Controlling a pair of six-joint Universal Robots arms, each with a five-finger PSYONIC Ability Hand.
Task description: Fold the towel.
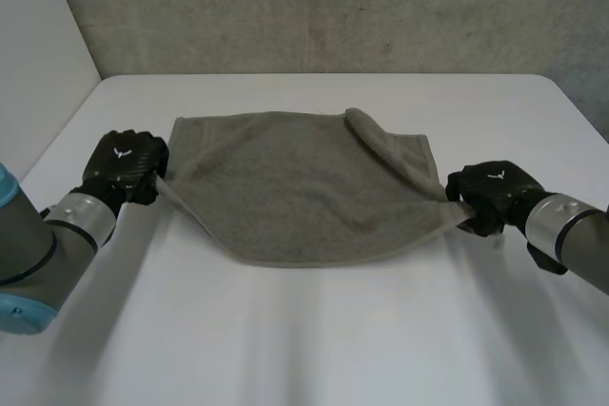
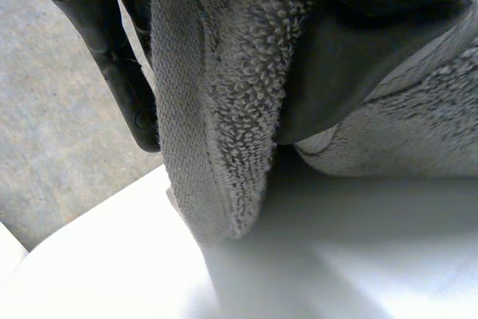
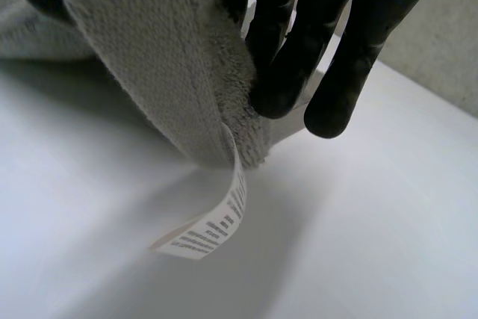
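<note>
Mid-counter (image 1: 304, 330): grey towel (image 1: 300, 187), far edge lying flat, near edge raised and sagging. Gripped at both near corners: left hand (image 1: 124, 166) fingers (image 2: 119, 65) curled round one, right hand (image 1: 490, 192) fingers (image 3: 287, 57) pinching the other, care label (image 3: 205, 225) dangling beneath. Likely lifted so for carrying near edge over far. Far right corner flat, with a raised fold just left of it.

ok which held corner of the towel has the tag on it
The towel corner pinched in the right hand: a white printed tag hangs from it. The left hand holds a plain hemmed corner.
</note>
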